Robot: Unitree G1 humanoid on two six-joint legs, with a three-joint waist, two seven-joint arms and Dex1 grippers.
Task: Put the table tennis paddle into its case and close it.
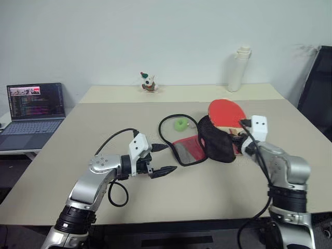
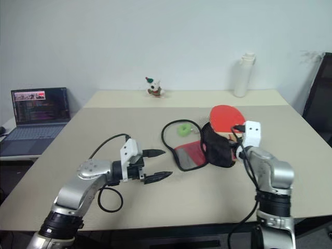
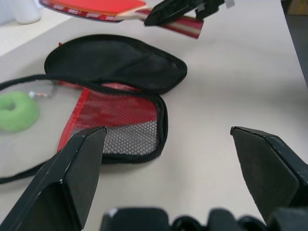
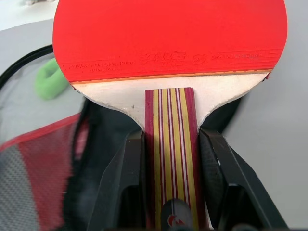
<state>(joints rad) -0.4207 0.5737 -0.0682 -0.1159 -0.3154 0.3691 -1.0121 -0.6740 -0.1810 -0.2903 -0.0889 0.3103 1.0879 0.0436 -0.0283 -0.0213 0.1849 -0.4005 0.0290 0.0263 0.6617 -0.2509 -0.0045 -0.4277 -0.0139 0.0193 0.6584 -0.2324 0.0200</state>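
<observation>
Red paddle [image 4: 168,43] hangs above the unzipped case [image 1: 207,142] on the table [image 1: 104,119], its handle pinched by the right gripper [image 4: 171,159]. Left gripper [image 1: 161,158] gapes wide, empty, beside the case.

I count one table tennis paddle [image 4: 168,38] and one case [image 1: 215,141], which lies unzipped on the surface [image 1: 93,124]. There is one green ring [image 1: 181,124], one white bottle [image 1: 239,69], one small toy figure [image 1: 149,83] and one laptop [image 1: 32,110]. I have two tools: my left tool [image 1: 162,158] and my right tool [image 4: 171,159].
</observation>
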